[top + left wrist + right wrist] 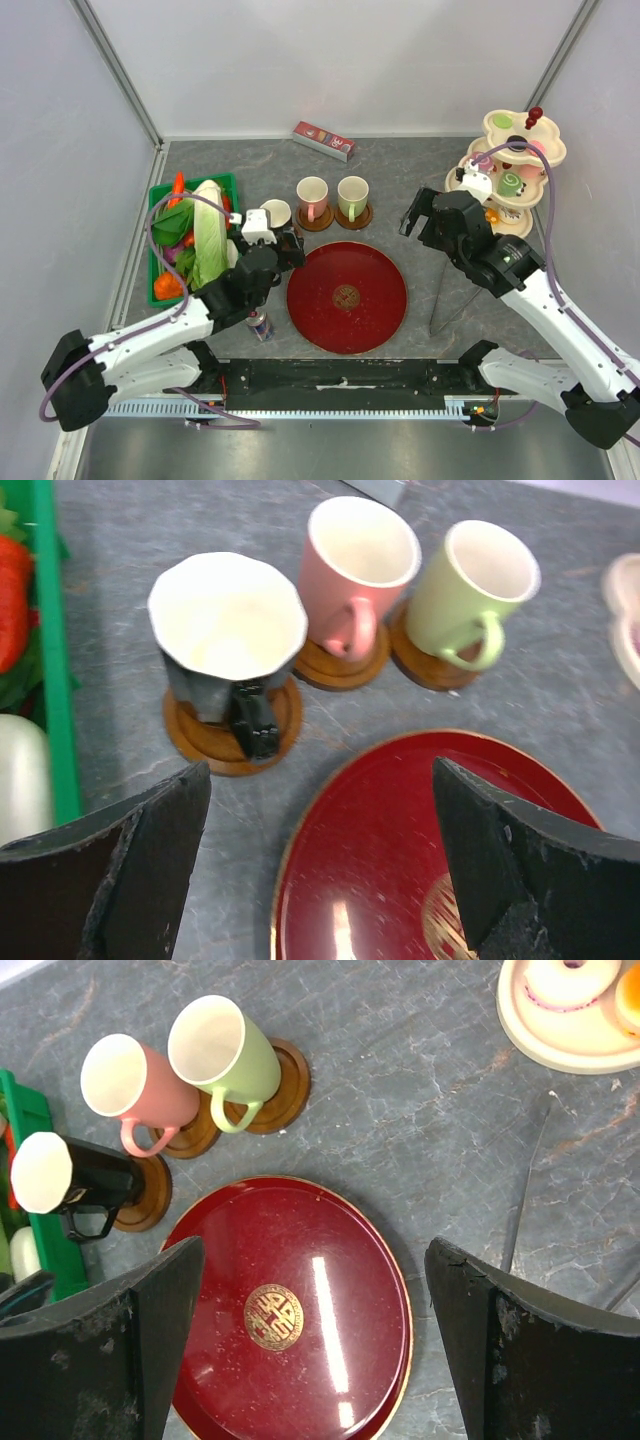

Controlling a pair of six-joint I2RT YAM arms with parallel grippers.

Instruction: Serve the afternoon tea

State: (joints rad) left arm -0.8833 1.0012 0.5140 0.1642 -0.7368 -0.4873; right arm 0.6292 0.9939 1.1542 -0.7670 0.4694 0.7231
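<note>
Green crate (52, 660) at far left is holding cabbage and other vegetables, apart from the serving. Beside it the black mug (228, 645) is sitting on its brown saucer (195, 745), handle facing the left gripper (318, 780), which is hovering released, nothing between its jaws. Pink mug (357, 565) and pale green mug (475, 580) are standing on saucers alongside; all three are showing empty, probably lined up for the bare red tray (347, 297). Right gripper (312, 1250) is hanging released beside it. Pastries (510, 184) are waiting on the three-tier stand (556, 150), far right.

left tool (320, 780): jaws wide apart, empty | right tool (315, 1260): jaws wide apart, empty
</note>
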